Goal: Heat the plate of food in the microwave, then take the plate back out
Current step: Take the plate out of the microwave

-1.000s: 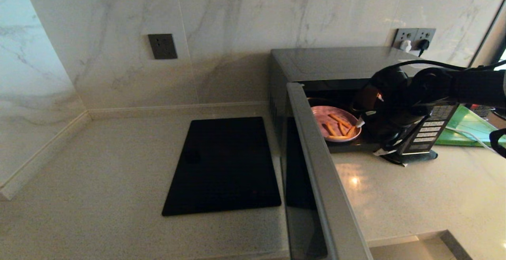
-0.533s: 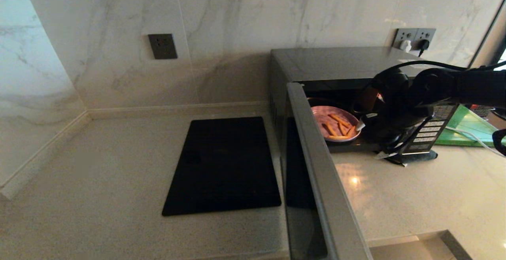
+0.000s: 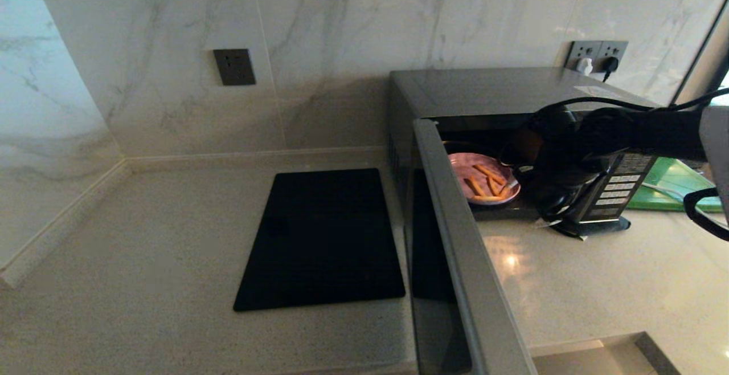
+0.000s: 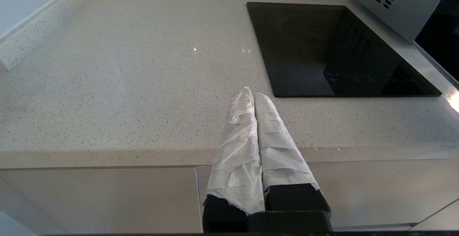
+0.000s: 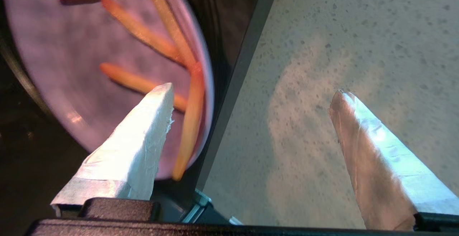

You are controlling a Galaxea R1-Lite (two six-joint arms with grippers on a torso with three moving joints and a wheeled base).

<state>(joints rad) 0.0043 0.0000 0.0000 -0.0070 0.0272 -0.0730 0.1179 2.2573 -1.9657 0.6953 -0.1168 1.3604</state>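
- You see a pale lilac plate [image 3: 481, 184] with orange fries [image 5: 143, 38].
- Your counter [image 3: 142, 249] is speckled beige; the slab [image 3: 324, 238] black; the wall [image 3: 342, 33] grey-veined white marble.

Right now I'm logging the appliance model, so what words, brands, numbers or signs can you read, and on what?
None can be read.
Microwave button panel: pale keys show, their markings too small to read.
Wall outlets: no legible marking.
Black slab: no text visible.
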